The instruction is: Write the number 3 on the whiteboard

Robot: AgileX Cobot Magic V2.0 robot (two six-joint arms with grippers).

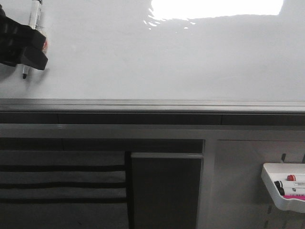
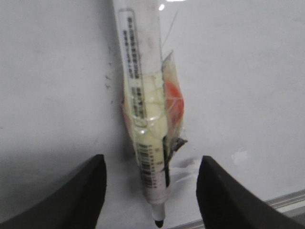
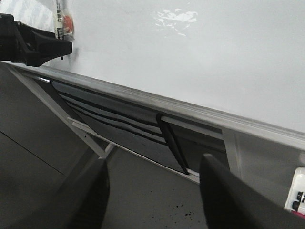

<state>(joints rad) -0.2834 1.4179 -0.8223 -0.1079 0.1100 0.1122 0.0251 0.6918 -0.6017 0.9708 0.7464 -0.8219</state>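
Observation:
The whiteboard [image 1: 167, 62] is glossy white, with a glare patch at its top and a grey rail [image 1: 152, 105] along its lower edge. No number 3 is in view on it. My left gripper [image 1: 32, 56] is at the board's far left, open around a taped, clear-barrelled black marker [image 1: 35, 14] that points down. In the left wrist view the marker [image 2: 143, 119] lies between the two fingers of the left gripper [image 2: 151, 191], which stand wide apart without touching it. Its tip is just above the rail. My right gripper [image 3: 152, 195] is open and empty, low and away from the whiteboard [image 3: 190, 57].
A small white tray [image 1: 283, 186] with markers hangs on the panel at lower right, below the board. Under the rail are dark panels and a striped grey section [image 1: 62, 181]. The right wrist view shows dark floor below the fingers.

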